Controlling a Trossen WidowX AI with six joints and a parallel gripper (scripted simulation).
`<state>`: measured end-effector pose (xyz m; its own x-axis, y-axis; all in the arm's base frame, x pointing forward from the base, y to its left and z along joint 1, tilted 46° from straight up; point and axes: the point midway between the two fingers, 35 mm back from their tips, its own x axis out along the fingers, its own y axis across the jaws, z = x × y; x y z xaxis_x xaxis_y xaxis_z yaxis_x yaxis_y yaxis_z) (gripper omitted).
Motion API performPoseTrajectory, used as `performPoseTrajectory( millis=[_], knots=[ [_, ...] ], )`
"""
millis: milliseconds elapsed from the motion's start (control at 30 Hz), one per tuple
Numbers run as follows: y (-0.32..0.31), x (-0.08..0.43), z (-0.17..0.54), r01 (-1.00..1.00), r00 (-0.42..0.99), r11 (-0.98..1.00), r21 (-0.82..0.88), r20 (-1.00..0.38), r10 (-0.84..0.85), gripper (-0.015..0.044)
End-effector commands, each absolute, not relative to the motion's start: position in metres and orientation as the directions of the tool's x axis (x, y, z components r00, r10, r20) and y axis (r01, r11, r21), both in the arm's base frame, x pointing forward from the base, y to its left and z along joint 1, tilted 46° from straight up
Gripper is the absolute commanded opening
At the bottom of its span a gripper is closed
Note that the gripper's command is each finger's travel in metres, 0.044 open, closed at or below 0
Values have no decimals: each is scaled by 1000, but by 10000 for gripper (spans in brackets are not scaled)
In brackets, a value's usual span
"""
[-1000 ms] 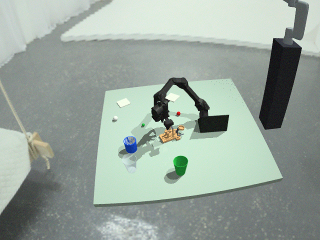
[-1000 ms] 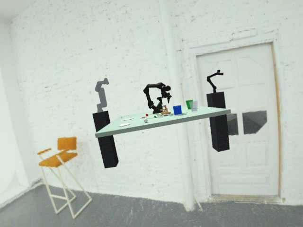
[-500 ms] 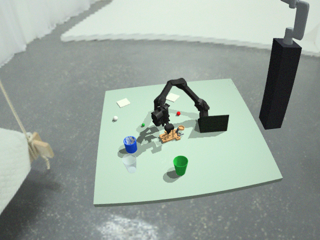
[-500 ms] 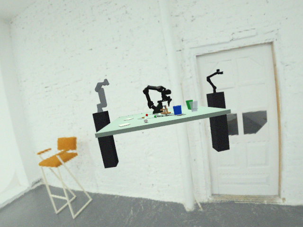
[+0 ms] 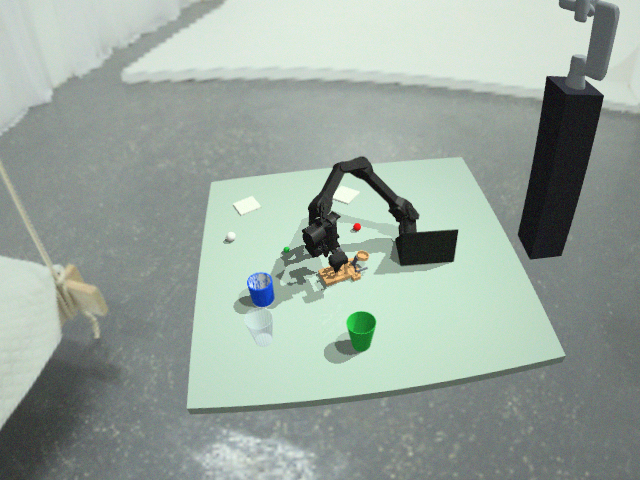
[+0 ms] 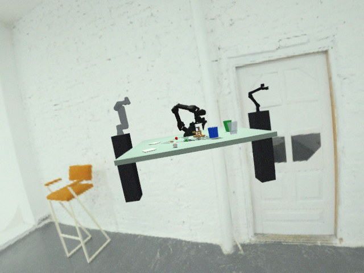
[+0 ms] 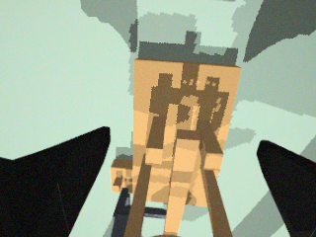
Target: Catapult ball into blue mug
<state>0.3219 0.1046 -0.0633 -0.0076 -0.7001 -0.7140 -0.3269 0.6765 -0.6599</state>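
- Your orange catapult (image 5: 331,275) (image 6: 199,135) (image 7: 186,163) lies on the pale green table (image 5: 439,330) (image 6: 191,149) (image 7: 49,74), seen between the jaws in the wrist view.
- Your jaws stand wide open, holding nothing.
- Near the catapult, you have the blue mug (image 5: 261,293) (image 6: 212,132), upright.
- Around you: grey floor (image 5: 155,155) (image 6: 176,258), white wall (image 6: 147,73), and one orange chair (image 6: 63,194).

on the pale green table (image 5: 413,320) (image 6: 191,148), in the top view, the orange catapult (image 5: 330,277) (image 6: 199,136) (image 7: 188,99) sits centrally, with the blue mug (image 5: 261,293) (image 6: 212,132) around eight o'clock, green cup (image 5: 361,333) (image 6: 227,125) near six and white ball (image 5: 230,236) (image 6: 175,145) around ten.
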Motion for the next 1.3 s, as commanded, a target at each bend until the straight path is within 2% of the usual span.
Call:
performPoseTrajectory(
  millis=[0, 700, 1067, 1267],
  knots=[
    [96, 320, -69, -334, -13, 670, -663, -708, -706, 440],
    [78, 318, -87, -333, -13, 669, -664, -706, -708, 440],
    [82, 320, -85, -326, -10, 675, -662, -712, -702, 151],
    [82, 320, -85, -326, -10, 675, -662, -712, -702, 111]
  ],
)
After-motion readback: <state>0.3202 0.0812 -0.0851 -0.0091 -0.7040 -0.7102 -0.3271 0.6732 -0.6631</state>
